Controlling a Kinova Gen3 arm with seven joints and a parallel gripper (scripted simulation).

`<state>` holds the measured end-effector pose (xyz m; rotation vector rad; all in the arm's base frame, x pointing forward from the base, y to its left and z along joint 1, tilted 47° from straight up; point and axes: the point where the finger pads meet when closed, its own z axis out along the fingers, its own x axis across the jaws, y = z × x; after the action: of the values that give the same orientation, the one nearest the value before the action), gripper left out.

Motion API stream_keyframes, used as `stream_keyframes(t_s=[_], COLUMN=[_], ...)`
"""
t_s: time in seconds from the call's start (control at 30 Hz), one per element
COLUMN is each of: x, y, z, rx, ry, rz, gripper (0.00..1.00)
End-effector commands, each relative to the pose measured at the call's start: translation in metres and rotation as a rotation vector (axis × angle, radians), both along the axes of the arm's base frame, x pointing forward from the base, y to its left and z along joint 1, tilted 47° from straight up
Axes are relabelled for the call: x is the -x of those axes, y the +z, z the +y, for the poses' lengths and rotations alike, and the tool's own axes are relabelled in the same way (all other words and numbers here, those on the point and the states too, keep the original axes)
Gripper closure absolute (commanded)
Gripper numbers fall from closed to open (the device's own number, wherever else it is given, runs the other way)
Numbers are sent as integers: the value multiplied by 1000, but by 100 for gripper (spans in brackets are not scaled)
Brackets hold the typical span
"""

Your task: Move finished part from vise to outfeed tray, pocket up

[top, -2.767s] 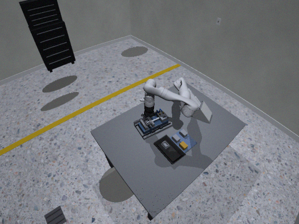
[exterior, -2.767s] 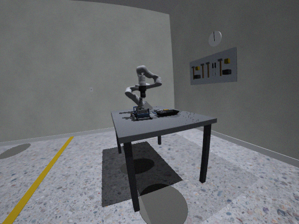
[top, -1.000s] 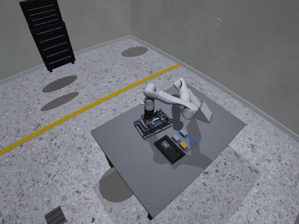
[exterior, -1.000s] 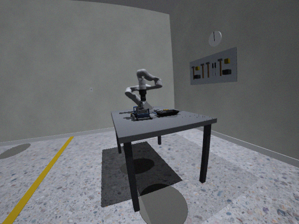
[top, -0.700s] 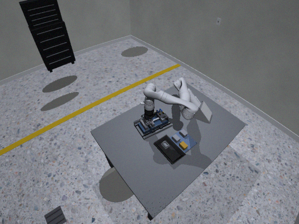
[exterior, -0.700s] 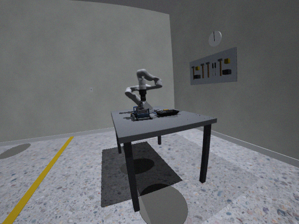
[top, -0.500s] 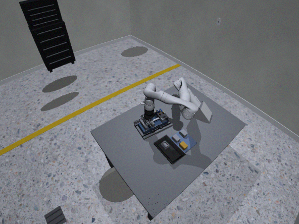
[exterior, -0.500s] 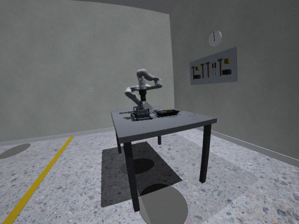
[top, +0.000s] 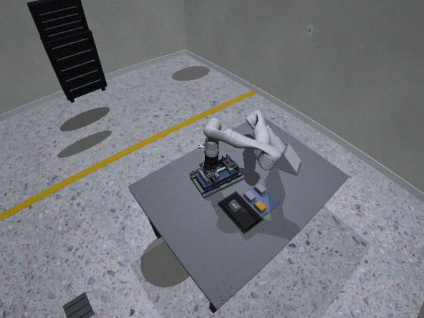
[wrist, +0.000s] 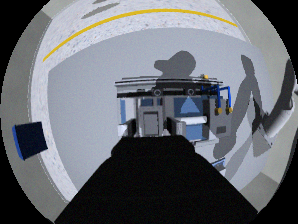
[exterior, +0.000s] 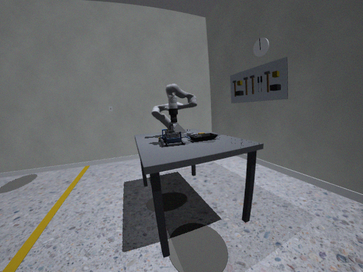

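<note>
One gripper (top: 208,171), wide open, empty, over one vise (top: 229,171); seemingly three blocks (top: 260,205).

A dark grey counter (top: 186,229) is standing on speckled terrazzo floor (top: 71,222); beside the blue vise (top: 218,176), a black tray (top: 241,219) is adjoining a yellow block (top: 260,205).

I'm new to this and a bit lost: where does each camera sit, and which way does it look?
Top: high in the room, looking down at the table; whole arm shows.
Exterior: a little above table height, looking across at the table; arm small above the vise.
Wrist: on the arm, facing the vise; dark claw body fills the bottom.
All three share the vise.
</note>
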<state>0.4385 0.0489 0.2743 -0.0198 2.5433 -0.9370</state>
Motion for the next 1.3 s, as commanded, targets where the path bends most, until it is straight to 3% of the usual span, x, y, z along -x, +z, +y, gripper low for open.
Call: stream_keyframes(t_s=[0.0,1.27], x=[0,-4], y=[0,-6], z=[0,-6], rx=[0,0], ry=[1,1], rz=[-1,-1], gripper=[0,0])
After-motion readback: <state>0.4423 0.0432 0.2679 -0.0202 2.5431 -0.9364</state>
